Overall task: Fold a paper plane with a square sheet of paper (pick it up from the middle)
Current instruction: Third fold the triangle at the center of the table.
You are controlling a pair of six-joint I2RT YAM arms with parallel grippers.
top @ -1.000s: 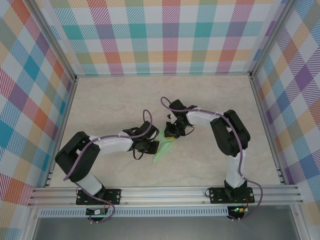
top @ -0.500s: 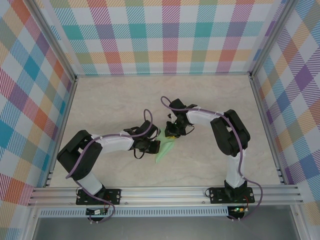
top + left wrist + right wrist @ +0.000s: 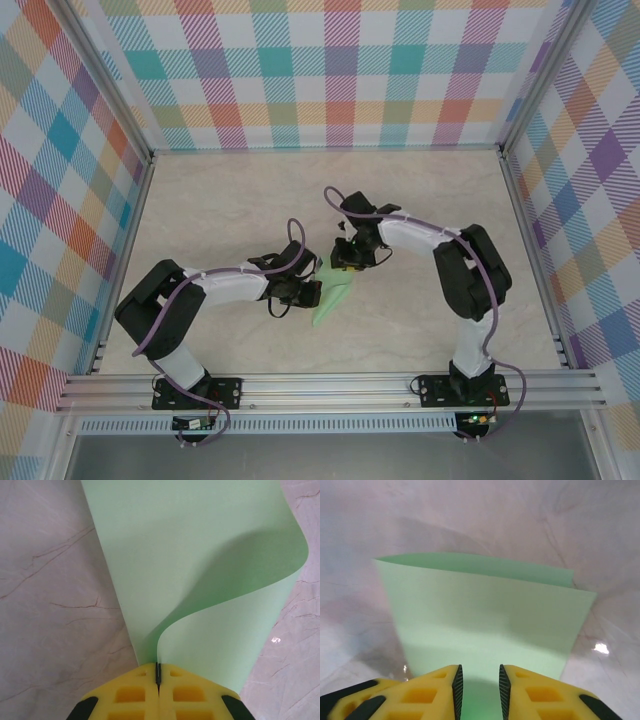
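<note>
Thin, plain pale mint-green sheet of paper, doubled over into a narrow shape, near the middle of the marbled beige surface between the two arms. One layer curls up in a smooth loop, its edge pinched in the closed left gripper. The right gripper is at the sheet's farther end, jaws slightly parted, with green paper visible in the gap.

Bright, even light, soft shadow across the paper, small glare spot on the blurred table.
</note>
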